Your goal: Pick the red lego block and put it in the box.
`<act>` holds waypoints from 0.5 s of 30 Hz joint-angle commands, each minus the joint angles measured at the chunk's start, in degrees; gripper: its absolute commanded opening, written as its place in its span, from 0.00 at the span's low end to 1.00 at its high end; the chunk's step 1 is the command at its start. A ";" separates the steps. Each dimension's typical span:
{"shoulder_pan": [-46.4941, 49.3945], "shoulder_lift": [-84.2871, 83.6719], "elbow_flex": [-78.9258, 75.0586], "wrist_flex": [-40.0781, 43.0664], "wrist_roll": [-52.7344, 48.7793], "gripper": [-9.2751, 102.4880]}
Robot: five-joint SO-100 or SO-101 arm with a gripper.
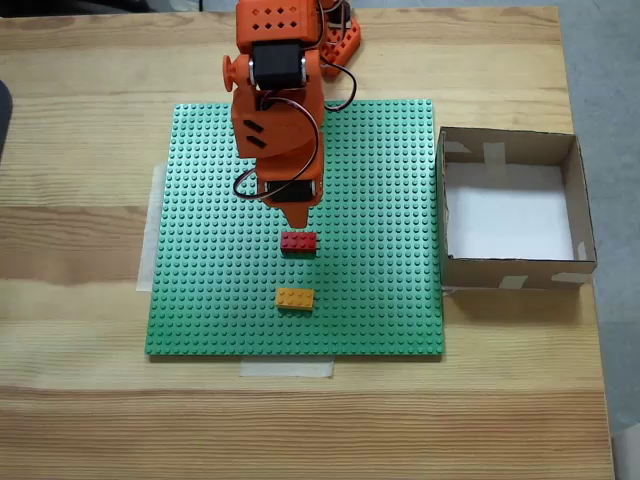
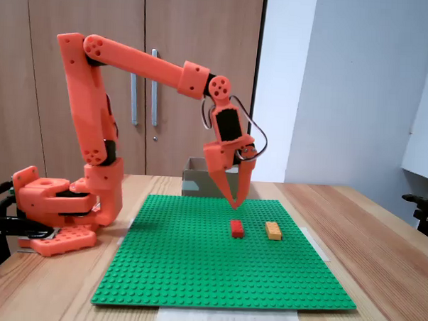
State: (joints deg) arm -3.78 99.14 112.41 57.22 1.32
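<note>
The red lego block (image 1: 298, 241) (image 2: 236, 228) lies flat on the green baseplate (image 1: 200, 250) (image 2: 181, 266), near its middle. My orange gripper (image 1: 298, 222) (image 2: 235, 203) hangs point-down a little above the plate, just behind the block on the arm's side and not touching it. Its two fingers meet at the tip, shut with nothing between them. The brown cardboard box (image 1: 510, 271) stands off the plate's right edge in the view from above, its white bottom bare. In the side view the box (image 2: 195, 181) shows partly behind the gripper.
A yellow-orange brick (image 1: 295, 298) (image 2: 273, 230) sits on the plate just past the red one, away from the arm. The arm's base (image 2: 56, 203) is clamped at the table's far edge. Pale tape holds the plate to the wooden table (image 1: 80, 420).
</note>
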 commanded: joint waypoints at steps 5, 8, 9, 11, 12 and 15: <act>0.53 -2.37 -2.90 -1.58 0.18 0.07; 1.23 -2.64 -3.08 -1.67 0.44 0.07; 1.32 -2.64 -2.99 -1.76 0.44 0.07; 1.67 -2.99 -2.99 -2.02 0.26 0.07; 1.76 -3.34 -2.99 -2.29 0.18 0.08; 2.02 -4.39 -3.16 -2.46 0.26 0.12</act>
State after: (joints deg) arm -2.46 94.75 111.80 55.28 1.49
